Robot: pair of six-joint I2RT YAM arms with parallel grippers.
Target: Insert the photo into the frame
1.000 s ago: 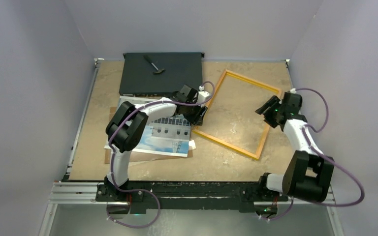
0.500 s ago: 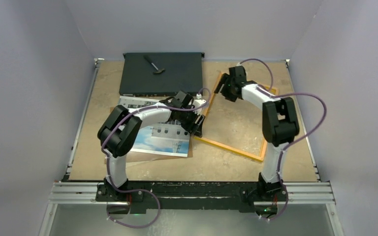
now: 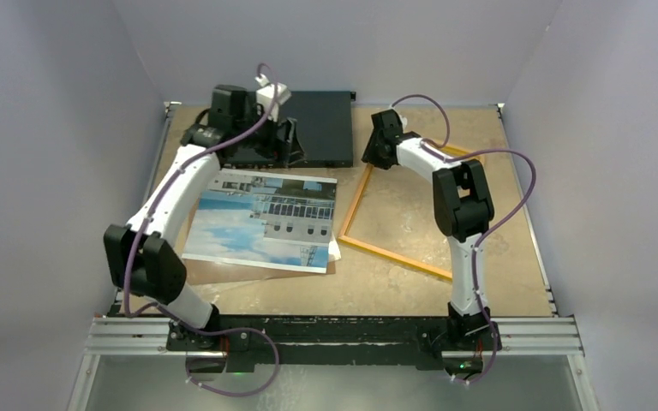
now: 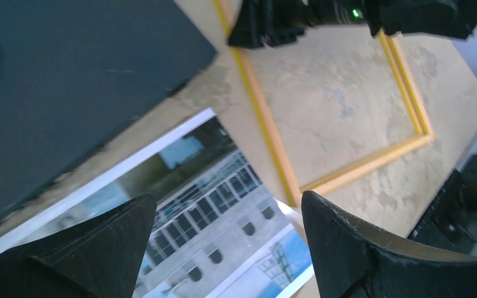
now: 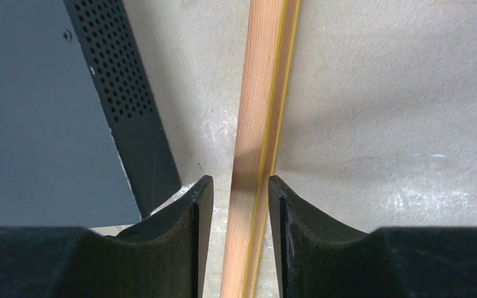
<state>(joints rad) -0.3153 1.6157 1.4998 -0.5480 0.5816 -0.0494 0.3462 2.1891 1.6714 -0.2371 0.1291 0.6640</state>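
Photo [image 3: 261, 218], the large rectangular paper print of a pale multi-storey building under blue cloudy sky, lies face up on the left-centre of the sandy-brown table [image 3: 394, 300]. It rests on a plain brown backing board [image 3: 223, 274] that peeks out along its near edge. Its right edge sits just beside the near left corner of the thin rectangular yellow-orange picture frame [image 3: 394, 255]. That frame lies flat to the right, turned at an angle to the photo. The table shows through its opening, and I cannot tell whether a pane is in it.

My right claw [image 5: 239, 186] is at the far end of the frame's left rail, close to the corner of the flat black rectangular box [image 3: 321, 128]. Its fingers [image 5: 199, 211] stand one on each side of the wooden rail. A strip of table shows between the left finger and the wood, so I judge it astride the rail and not clamped. I take this as getting hold of the frame to steady or square it, since it lies skewed to the photo.

My left claw [image 4: 227, 205] hangs raised over the near part of the black box. Its fingers are spread wide with nothing between them. I read that as drawing it up and away from the photo.
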